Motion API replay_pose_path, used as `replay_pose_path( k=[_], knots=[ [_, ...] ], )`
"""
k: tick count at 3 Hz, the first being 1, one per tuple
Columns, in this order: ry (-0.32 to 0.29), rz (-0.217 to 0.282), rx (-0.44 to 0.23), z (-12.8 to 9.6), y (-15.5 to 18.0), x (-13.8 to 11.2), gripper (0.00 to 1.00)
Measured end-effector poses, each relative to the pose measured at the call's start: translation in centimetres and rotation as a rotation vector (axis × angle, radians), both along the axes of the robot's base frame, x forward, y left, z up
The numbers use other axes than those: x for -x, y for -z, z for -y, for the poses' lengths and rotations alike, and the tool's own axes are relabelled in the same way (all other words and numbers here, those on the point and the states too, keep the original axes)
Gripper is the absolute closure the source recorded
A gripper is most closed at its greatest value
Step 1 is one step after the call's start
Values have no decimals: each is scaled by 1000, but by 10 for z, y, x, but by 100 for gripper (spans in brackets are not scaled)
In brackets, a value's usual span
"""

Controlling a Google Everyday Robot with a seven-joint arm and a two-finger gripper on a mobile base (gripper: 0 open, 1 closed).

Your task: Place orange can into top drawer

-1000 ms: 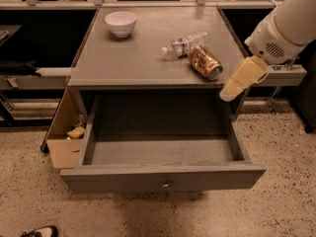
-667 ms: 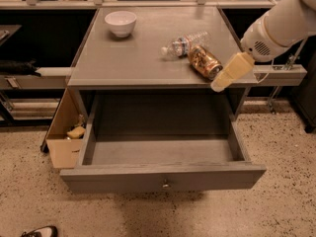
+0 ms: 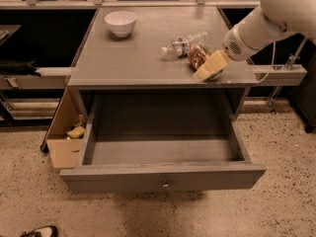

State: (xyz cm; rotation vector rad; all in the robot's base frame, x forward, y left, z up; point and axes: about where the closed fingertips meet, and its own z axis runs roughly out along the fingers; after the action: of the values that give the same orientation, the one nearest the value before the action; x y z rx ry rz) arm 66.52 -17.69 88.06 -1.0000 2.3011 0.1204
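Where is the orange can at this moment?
In the camera view the orange can lies on the cabinet top, toward its right edge, beside the water bottle, with the gripper at its near side.

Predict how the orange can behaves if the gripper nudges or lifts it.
The orange can appears to lie on its side on the cabinet top, so a nudge from the gripper, in front of its right side, would probably roll it. The water bottle beside it may block rolling that way. Its metal body likely stays stiff but slippery.
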Motion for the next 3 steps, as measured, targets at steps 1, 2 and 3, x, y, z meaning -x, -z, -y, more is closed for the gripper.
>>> replay_pose_path(
  k=[1,2,3],
  knots=[
    [42,-9,-25,-3,15,-25,0],
    [68,-21,-42,-8,30,-44,18],
    [76,-36,-49,-9,43,-49,43]
  ],
)
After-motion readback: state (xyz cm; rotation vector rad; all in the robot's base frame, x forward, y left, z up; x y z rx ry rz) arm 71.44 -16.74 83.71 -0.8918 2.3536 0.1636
